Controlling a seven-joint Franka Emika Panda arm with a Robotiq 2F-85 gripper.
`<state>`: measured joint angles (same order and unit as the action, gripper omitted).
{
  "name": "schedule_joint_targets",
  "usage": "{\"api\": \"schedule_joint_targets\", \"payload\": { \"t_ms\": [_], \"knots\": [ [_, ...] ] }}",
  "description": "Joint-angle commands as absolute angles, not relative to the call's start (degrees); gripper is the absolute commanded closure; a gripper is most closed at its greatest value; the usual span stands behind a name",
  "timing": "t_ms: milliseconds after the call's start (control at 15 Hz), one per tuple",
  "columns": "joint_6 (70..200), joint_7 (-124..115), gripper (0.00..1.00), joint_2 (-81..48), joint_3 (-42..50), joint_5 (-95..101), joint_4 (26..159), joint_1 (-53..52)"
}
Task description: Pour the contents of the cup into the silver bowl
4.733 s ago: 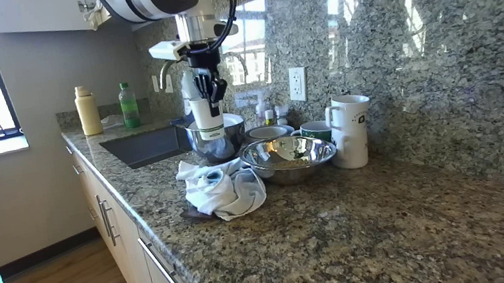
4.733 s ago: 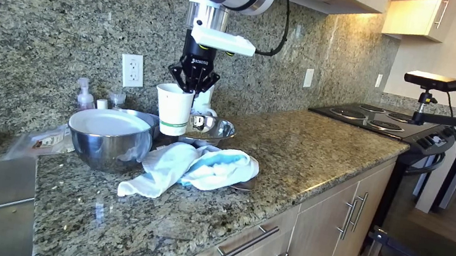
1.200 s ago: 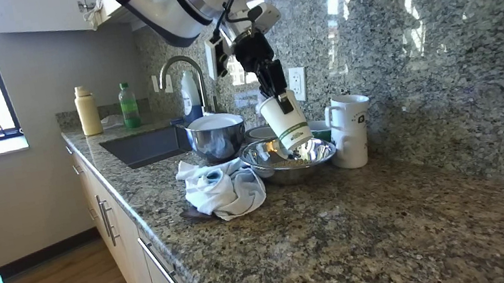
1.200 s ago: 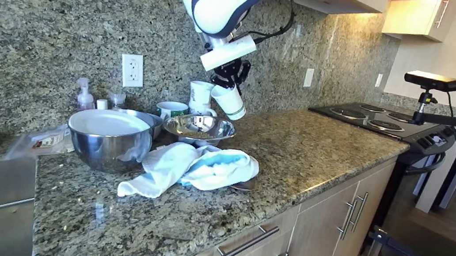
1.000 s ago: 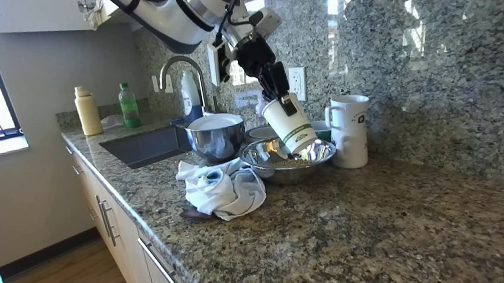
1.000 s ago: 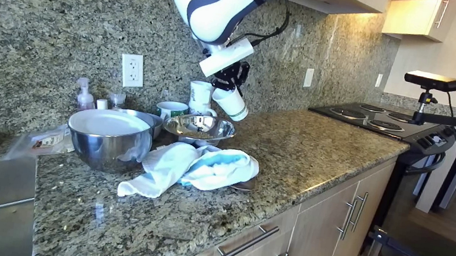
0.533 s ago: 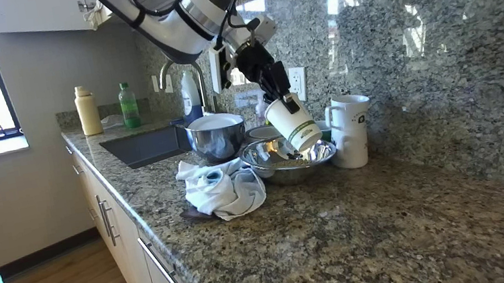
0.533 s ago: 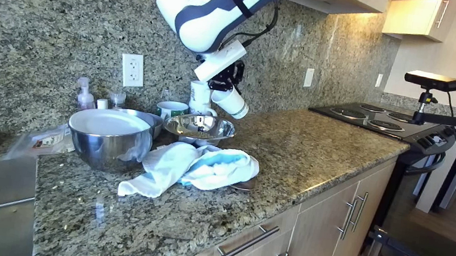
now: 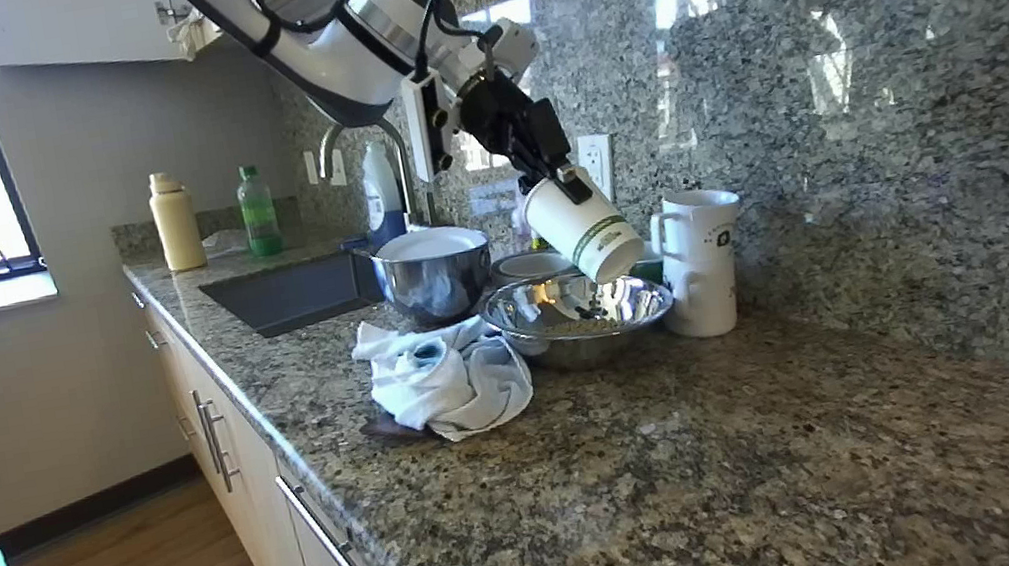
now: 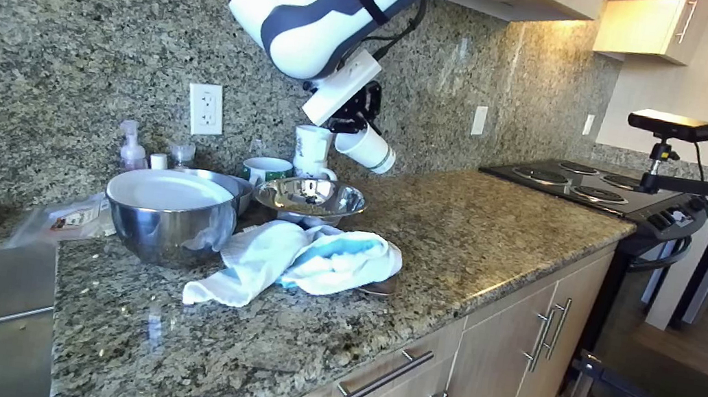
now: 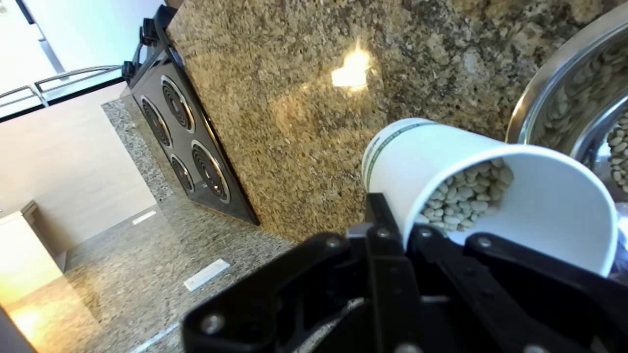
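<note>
The jaws grip the white cup (image 9: 583,228), tilted, higher than the silver bowl (image 9: 566,354). I can see pale beans (image 11: 463,196) in both.

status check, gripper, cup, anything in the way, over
Gripper clamped on cup. Tilted, base lower than mouth, pale beans inside. Silver bowl holds some too. Stacked white mugs close beside bowl, possible snag.

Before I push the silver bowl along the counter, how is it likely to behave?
The silver bowl is probably stiff, being shiny metal. It may slide easily, since the counter is glossy enough to reflect light. Pushed high, it could tip: its rim flares wider than its underside, though the beans inside may steady it.
</note>
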<state>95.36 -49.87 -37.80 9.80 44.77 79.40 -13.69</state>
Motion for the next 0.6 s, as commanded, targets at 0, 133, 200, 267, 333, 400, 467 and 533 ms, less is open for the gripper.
{"api": "schedule_joint_targets", "payload": {
  "t_ms": [0, 133, 200, 267, 333, 400, 467, 533],
  "knots": [
    [90.62, -48.85, 1.0, -38.07, 8.31, 47.82, 78.2, -14.06],
    [88.67, -48.68, 1.0, -38.38, 7.68, 49.36, 78.07, -14.31],
    [87.44, -48.62, 1.0, -38.75, 7.46, 50.25, 77.74, -14.43],
    [86.42, -48.52, 1.0, -38.92, 7.17, 51.23, 77.7, -14.45],
    [85.48, -48.45, 1.0, -39.16, 6.97, 52.14, 77.56, -14.43],
    [84.93, -48.58, 1.0, -39.26, 6.55, 52.68, 77.51, -14.33],
    [85.88, -49.0, 1.0, -38.58, 5.87, 52.24, 77.83, -13.51],
    [86.91, -49.99, 1.0, -38.52, 5.45, 52.11, 79.04, -13.25]
  ]
}}
